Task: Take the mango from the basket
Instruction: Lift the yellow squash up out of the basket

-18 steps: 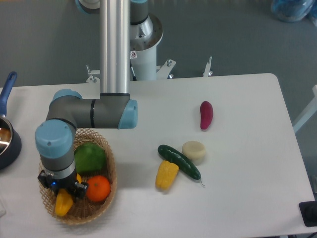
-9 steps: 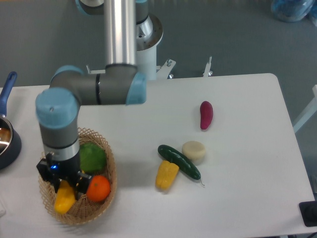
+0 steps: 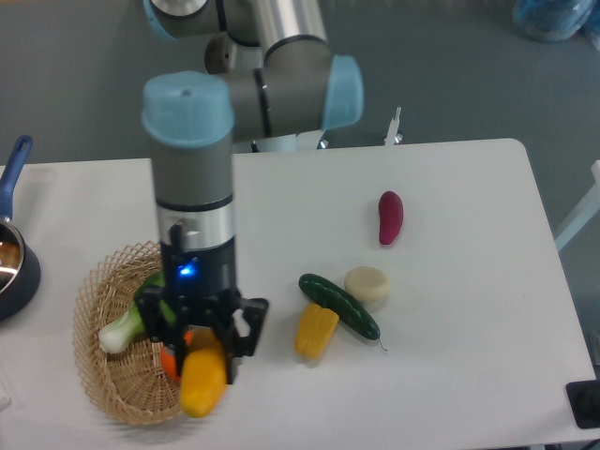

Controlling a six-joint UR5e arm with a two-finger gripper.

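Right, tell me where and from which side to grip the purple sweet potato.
Grip the purple sweet potato across its thicker upper-middle, coming straight down from above. It lies flat and alone on the table, its long axis running roughly toward and away from the camera, so the fingers should close on its left and right flanks.

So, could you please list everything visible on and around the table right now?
mango: 1, yellow-orange, held at the basket's right rim
basket: 1, light-brown wicker, table's left front
green vegetable: 1, green and white, in basket
orange: 1, mostly hidden, in basket
cucumber: 1, dark green, centre
yellow piece: 1, beside cucumber
cream round piece: 1, centre
purple piece: 1, right rear
pan: 1, blue, left edge
end effector: 1, black, gripping mango
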